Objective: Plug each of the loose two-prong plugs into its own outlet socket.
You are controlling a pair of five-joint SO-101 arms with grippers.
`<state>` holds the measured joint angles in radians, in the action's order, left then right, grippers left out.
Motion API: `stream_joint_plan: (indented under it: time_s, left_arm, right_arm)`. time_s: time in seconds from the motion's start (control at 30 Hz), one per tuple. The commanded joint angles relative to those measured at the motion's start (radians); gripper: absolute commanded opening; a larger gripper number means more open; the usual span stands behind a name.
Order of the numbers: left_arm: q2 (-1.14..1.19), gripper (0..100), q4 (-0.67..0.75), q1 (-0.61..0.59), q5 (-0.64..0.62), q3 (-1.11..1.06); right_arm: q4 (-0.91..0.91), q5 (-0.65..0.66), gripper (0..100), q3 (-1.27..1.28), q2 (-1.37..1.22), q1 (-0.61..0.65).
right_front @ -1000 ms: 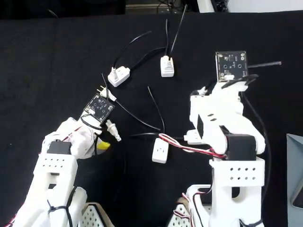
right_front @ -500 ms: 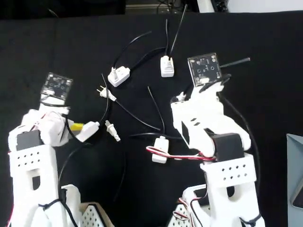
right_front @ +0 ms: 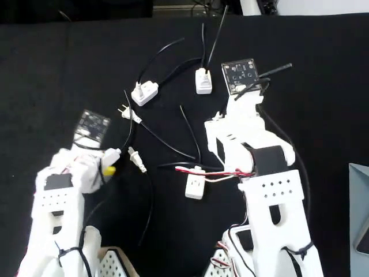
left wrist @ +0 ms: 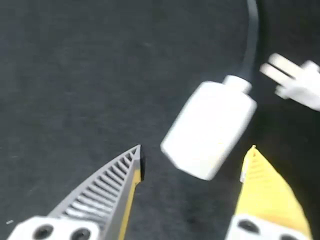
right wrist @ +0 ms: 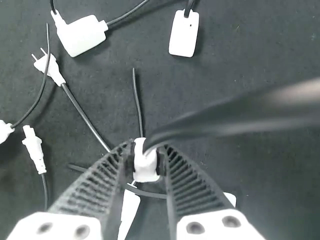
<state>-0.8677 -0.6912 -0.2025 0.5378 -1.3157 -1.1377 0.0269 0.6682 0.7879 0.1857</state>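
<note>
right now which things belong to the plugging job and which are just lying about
Job: left socket, middle socket, near socket, farther loose plug, nearer loose plug, held plug in right end effector.
Lying about: grey-blue object at right edge.

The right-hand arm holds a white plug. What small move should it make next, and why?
Probably carry the plug left and back toward a free socket. The right gripper is shut on the white plug, and the socket almost straight in front already has a plug in it. Which way the prongs point is hidden, so go slowly.
</note>
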Motion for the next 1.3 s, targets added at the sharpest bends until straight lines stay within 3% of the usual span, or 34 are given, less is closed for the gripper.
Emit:
stream_joint_plan:
  time_s: [0.0,0.27,0.5,0.63,0.93,1.07,1.27]
  left_arm:
    - [-0.02,31,0.014,0.035,-0.015,0.005]
    - [-0.11,31,-0.089,-0.142,-0.018,0.177]
    - [-0.095,31,0.166,-0.17,-0.012,0.01]
    - [-0.064,31,0.176,-0.111,-0.012,-0.041]
    - [-0.222,31,-0.104,-0.041,-0.015,0.039]
    - [-0.361,31,-0.152,-0.125,-0.026,0.035]
    - [-0.537,31,-0.288,-0.314,-0.193,0.027]
  right_arm:
    - [0.02,-0.002,1.3,-0.007,-0.002,0.014]
    - [0.02,0.002,1.4,-0.007,-0.002,0.014]
    - [0.02,0.005,1.4,-0.007,-0.004,0.014]
    - [0.02,0.005,1.4,-0.007,-0.007,0.014]
    - [0.02,0.003,1.4,-0.007,-0.007,0.015]
    - [0.055,0.006,1.4,0.005,-0.01,0.066]
    - [0.196,0.066,1.3,0.099,-0.031,0.255]
